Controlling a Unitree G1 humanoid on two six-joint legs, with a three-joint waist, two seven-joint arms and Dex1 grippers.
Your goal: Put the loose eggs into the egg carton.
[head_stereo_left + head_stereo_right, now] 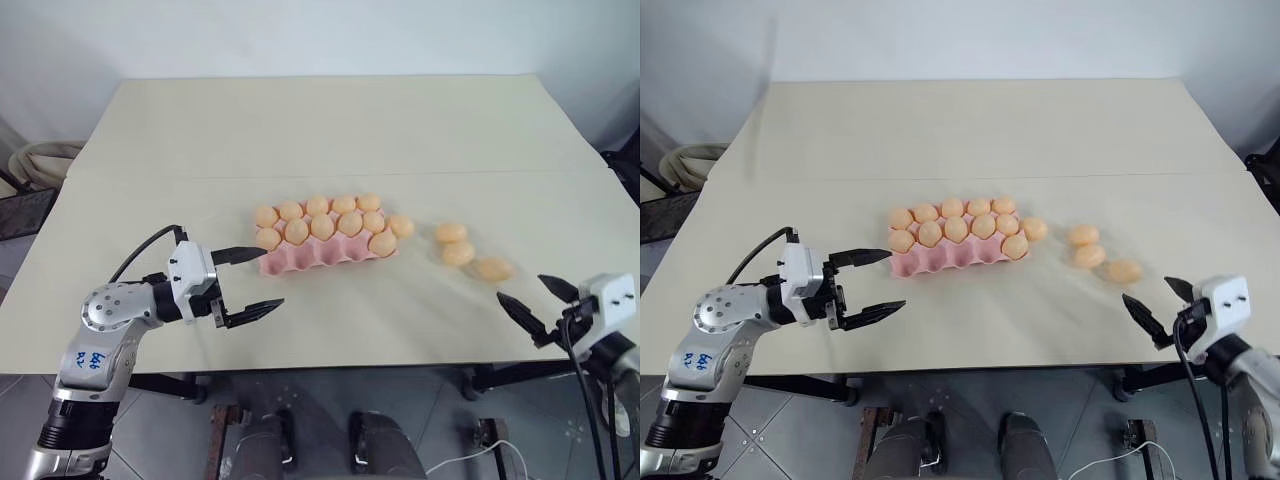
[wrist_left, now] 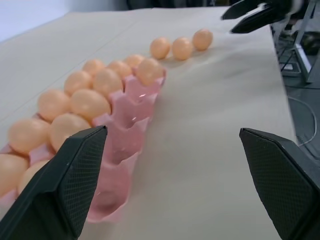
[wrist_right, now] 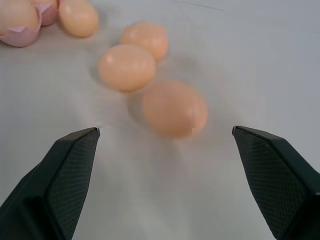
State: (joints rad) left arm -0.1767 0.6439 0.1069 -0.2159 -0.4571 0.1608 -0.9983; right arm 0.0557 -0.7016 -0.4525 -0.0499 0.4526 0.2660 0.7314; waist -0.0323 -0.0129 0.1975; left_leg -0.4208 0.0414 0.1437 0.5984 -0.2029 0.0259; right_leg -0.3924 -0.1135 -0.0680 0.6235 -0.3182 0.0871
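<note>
From the head camera, the flat pink moulded egg carton [image 1: 325, 250] lies mid-way across the pale beige tabletop [image 1: 320, 130], its two far rows and one near cup filled with eggs. One smooth orange-tan egg [image 1: 401, 226] touches its right end; three more loose eggs [image 1: 458, 253] lie in a line to the right, apart from it. The left tool [image 1: 250, 282] hovers beside the carton's left end, fingers spread wide, empty.

In the left wrist view, the near row's cups [image 2: 122, 150] are empty except the farthest.

In the right wrist view, the right tool [image 3: 165, 150] gapes wide, holding nothing, near the closest loose egg [image 3: 175, 108].
</note>
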